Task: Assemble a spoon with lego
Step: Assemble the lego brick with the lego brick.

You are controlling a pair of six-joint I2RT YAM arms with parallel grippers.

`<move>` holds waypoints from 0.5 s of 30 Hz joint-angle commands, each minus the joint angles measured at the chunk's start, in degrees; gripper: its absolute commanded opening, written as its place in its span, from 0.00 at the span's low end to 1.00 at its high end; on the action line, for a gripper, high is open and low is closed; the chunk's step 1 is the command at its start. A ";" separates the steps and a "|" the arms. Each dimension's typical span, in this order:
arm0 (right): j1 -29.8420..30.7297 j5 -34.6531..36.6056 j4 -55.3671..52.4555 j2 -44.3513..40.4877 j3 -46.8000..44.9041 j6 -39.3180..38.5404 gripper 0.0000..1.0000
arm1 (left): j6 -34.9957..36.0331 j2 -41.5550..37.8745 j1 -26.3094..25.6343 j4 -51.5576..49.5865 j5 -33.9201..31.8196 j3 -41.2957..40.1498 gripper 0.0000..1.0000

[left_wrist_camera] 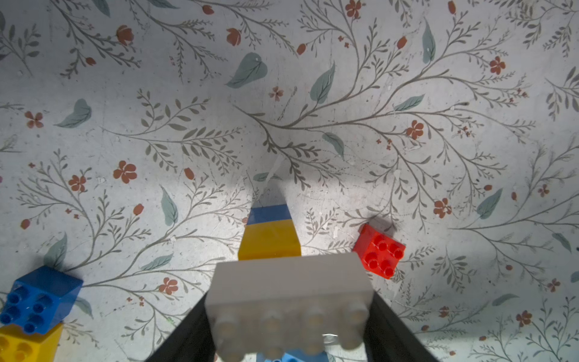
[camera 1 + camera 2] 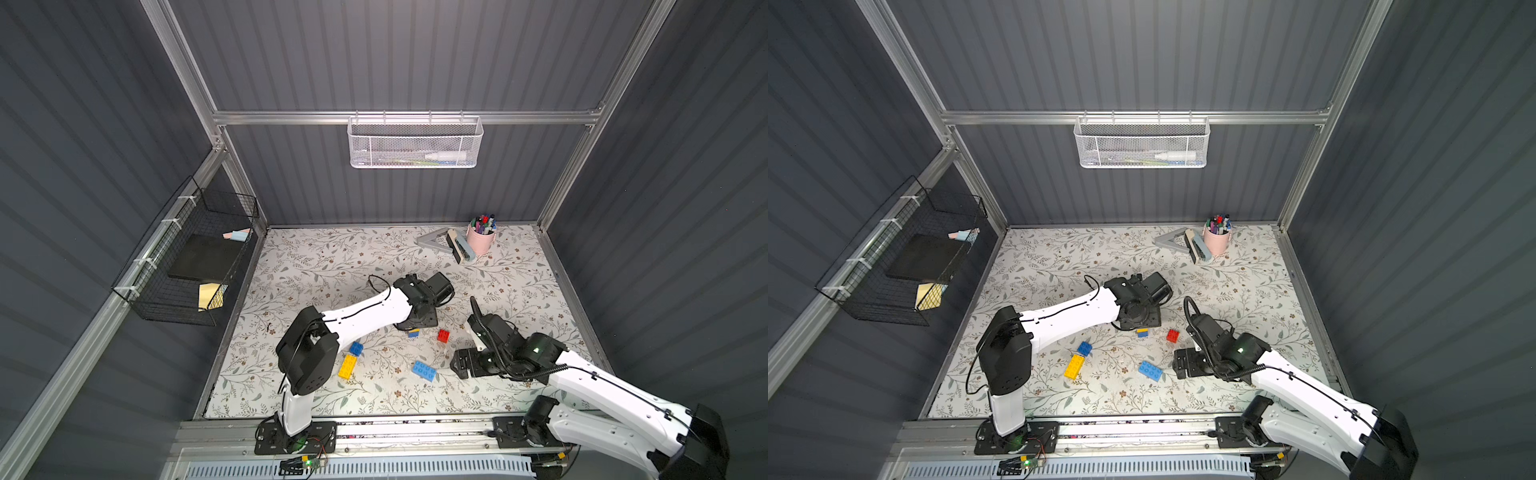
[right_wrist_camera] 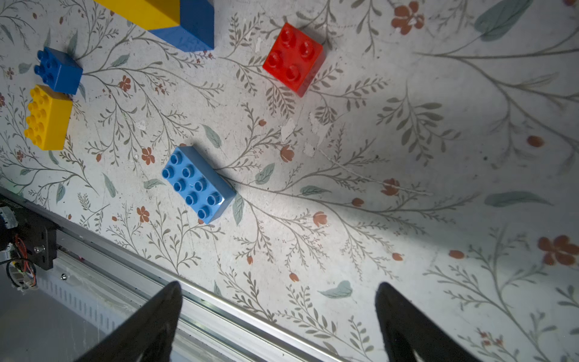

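My left gripper is shut on a white oblong brick. That brick is joined end-on to a yellow brick and a blue one, making a short bar that points down at the mat. In both top views only the bar's blue-yellow tip shows under the wrist. Loose lego lies nearby: a red square brick, a blue square brick, a yellow oblong brick and a light blue oblong brick. My right gripper hangs open and empty, just right of the light blue brick.
A pink pen cup, a grey triangular stand and a small stapler-like item sit at the back right of the floral mat. An aluminium rail runs along the front edge. Wire baskets hang on the back wall and left wall.
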 commanded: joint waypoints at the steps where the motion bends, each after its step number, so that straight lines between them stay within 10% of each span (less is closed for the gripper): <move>1: 0.19 -0.30 0.40 -0.51 -0.66 -0.39 0.96 | 1.58 2.59 1.22 -1.75 1.91 -3.28 0.65; 15: 0.19 -0.49 0.60 -0.34 -0.71 -0.54 0.96 | 1.19 -0.36 1.90 -1.20 1.75 -5.45 0.65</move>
